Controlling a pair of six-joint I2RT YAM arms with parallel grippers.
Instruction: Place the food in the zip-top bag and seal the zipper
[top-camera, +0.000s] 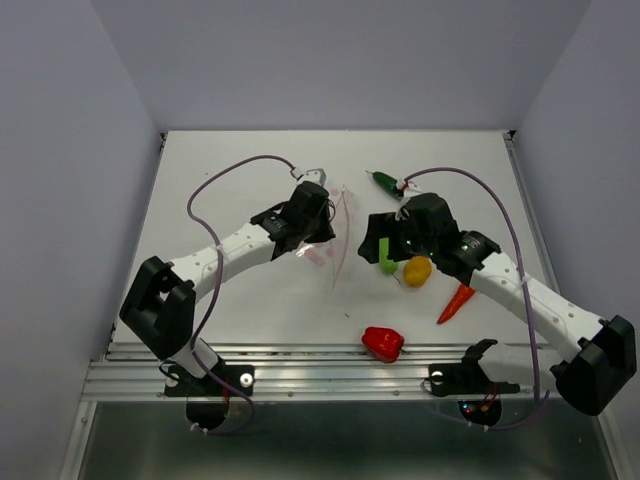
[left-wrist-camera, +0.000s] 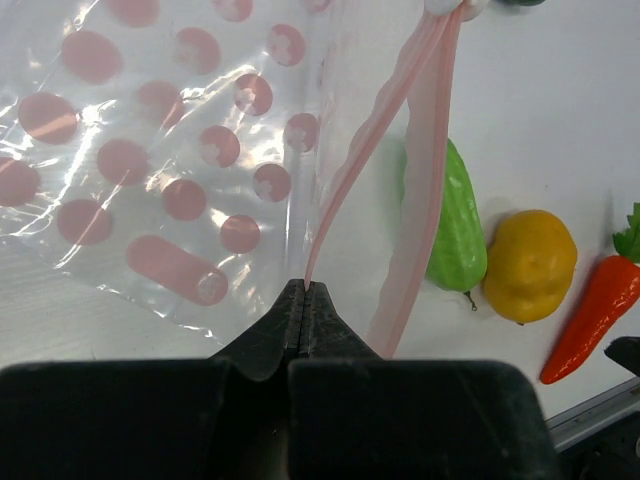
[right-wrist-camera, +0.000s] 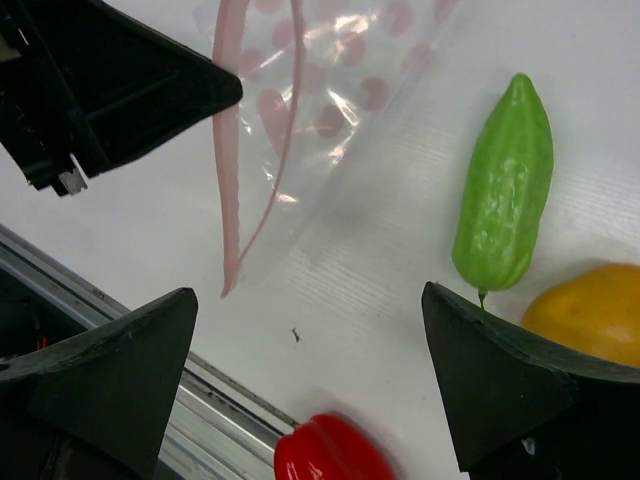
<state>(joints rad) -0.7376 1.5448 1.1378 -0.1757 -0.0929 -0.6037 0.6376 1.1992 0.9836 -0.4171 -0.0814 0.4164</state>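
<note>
The zip-top bag (top-camera: 338, 240) is clear with pink dots and lies mid-table. My left gripper (top-camera: 320, 228) is shut on one lip of its pink zipper (left-wrist-camera: 345, 190); the other lip (left-wrist-camera: 425, 180) hangs apart, so the mouth gapes. In the left wrist view my left gripper (left-wrist-camera: 303, 292) pinches the strip at the fingertips. My right gripper (top-camera: 380, 238) is open and empty just right of the bag, above the table (right-wrist-camera: 310, 335). The light green pod (top-camera: 385, 254), yellow-orange piece (top-camera: 417, 270), carrot (top-camera: 456, 303), red pepper (top-camera: 382, 343) and dark cucumber (top-camera: 384, 181) lie on the table outside the bag.
The metal rail (top-camera: 300, 365) runs along the table's near edge, just below the red pepper (right-wrist-camera: 330, 458). Grey walls close in the left, back and right. Purple cables (top-camera: 210, 190) arc over both arms. The left gripper's body (right-wrist-camera: 110, 90) shows in the right wrist view.
</note>
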